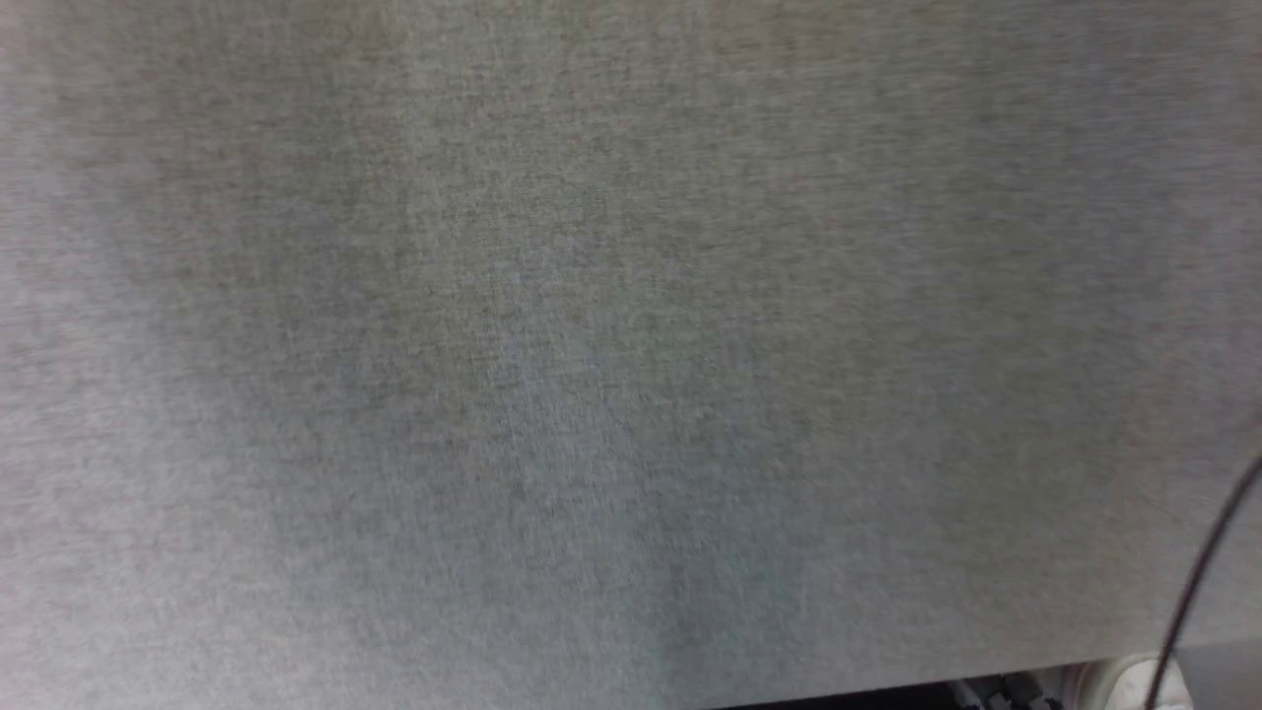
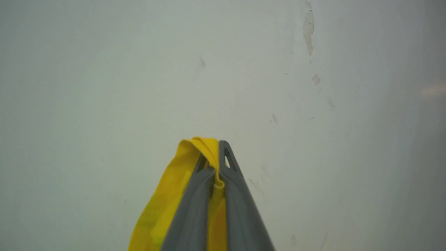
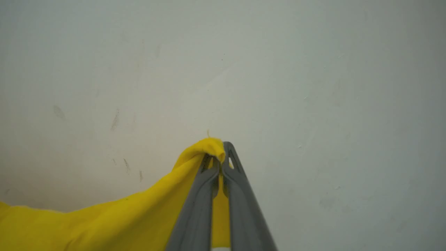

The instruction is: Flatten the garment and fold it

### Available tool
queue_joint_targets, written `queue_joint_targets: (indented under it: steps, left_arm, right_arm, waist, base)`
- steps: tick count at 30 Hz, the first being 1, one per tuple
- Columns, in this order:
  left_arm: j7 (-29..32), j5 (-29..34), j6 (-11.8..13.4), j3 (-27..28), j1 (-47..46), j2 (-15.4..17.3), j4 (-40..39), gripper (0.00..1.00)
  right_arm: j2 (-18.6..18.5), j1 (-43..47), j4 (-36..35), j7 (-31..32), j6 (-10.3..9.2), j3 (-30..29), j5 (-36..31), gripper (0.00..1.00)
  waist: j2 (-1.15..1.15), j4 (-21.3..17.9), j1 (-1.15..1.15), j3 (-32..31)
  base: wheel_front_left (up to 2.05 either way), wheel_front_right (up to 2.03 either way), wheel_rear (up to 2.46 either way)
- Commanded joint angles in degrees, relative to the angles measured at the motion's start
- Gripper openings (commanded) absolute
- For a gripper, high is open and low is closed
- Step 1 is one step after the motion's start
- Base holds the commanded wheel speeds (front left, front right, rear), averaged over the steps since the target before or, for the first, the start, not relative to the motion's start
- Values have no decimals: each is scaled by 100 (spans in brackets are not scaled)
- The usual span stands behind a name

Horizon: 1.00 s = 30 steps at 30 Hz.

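Note:
In the left wrist view my left gripper [image 2: 216,148] is shut on a pinch of the bright yellow garment [image 2: 163,205]. A fold of the cloth bunches over the fingertips and the rest hangs down to the left of the grey fingers [image 2: 240,209]. In the right wrist view my right gripper [image 3: 219,150] is shut on another pinch of the garment [image 3: 115,223], which trails off low to the left edge. Both grippers point at a pale scuffed wall.
The head view looks down on a grey fabric-covered surface [image 1: 592,345] with its near edge at the bottom right. A thin black cable [image 1: 1208,562] and a pale rounded part [image 1: 1119,682] sit at the lower right corner. A pale wall [image 2: 313,69] has chipped paint.

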Motion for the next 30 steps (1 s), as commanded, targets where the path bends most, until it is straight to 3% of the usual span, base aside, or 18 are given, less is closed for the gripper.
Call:
queue_joint_targets:
  steps: [1,9,16,24,30]
  left_arm:
    - [-45,-32,-72,16,136,9,11,0]
    - [-57,-263,-363,1,927,178,33,0]
    - [578,-745,-420,69,1928,450,-404,0]
    - [1508,-1368,6,433,3581,687,-1786,0]
    - [1810,-1474,382,546,5401,776,-2825,0]
  right_arm:
    - [13,15,30,-22,-6,45,-65,0]
    - [-51,434,257,-261,-6,309,46,0]
    - [-390,1235,144,-253,-6,949,1139,0]
    - [-985,2726,-989,412,-6,1292,2447,0]
    - [-1124,4128,-1898,777,-6,1234,3013,0]
  waist:
    - [0,137,0,352]
    - [0,298,0,486]
    - [0,296,0,240]
    - [0,230,0,-62]
    - [0,171,0,-435]
  base:
    - [0,0,0]
    - [0,0,0]
    - [0,0,0]
    - [0,0,0]
    - [0,0,0]
